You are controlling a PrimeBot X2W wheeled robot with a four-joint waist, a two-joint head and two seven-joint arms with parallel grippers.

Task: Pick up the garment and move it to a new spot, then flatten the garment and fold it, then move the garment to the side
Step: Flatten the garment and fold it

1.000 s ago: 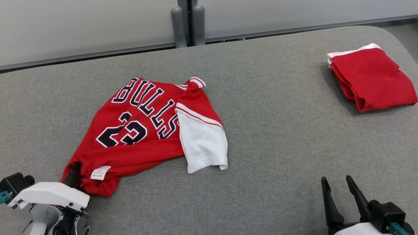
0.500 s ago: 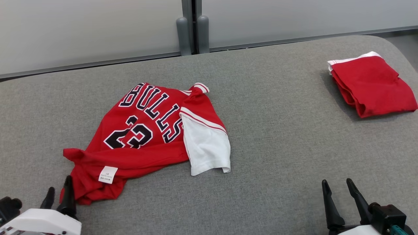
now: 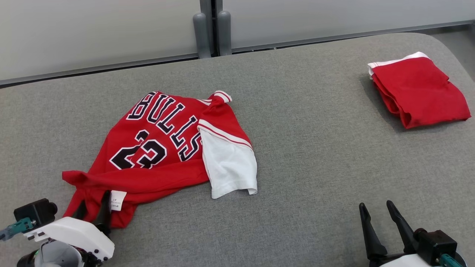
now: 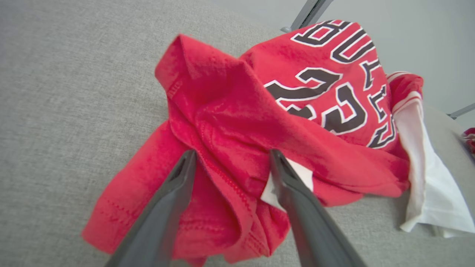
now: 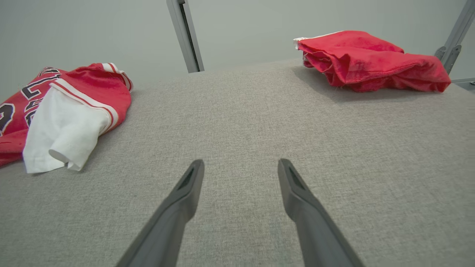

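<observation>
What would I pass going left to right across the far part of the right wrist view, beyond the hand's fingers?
red and white jersey → upright metal post → folded red garment. The second post at the right edge overlaps the garment, so it is left out.

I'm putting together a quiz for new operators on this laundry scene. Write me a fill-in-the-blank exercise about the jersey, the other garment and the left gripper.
1. The black number printed on the crumpled red jersey is ____.
2. The jersey's short sleeve facing the robot is ____ in colour.
3. The left gripper, straddling a fold of the jersey's hem, is ____.
4. The folded red garment lies on the jersey's ____ side, as the robot sees it.

Missing words: 23; white; open; right.
</observation>
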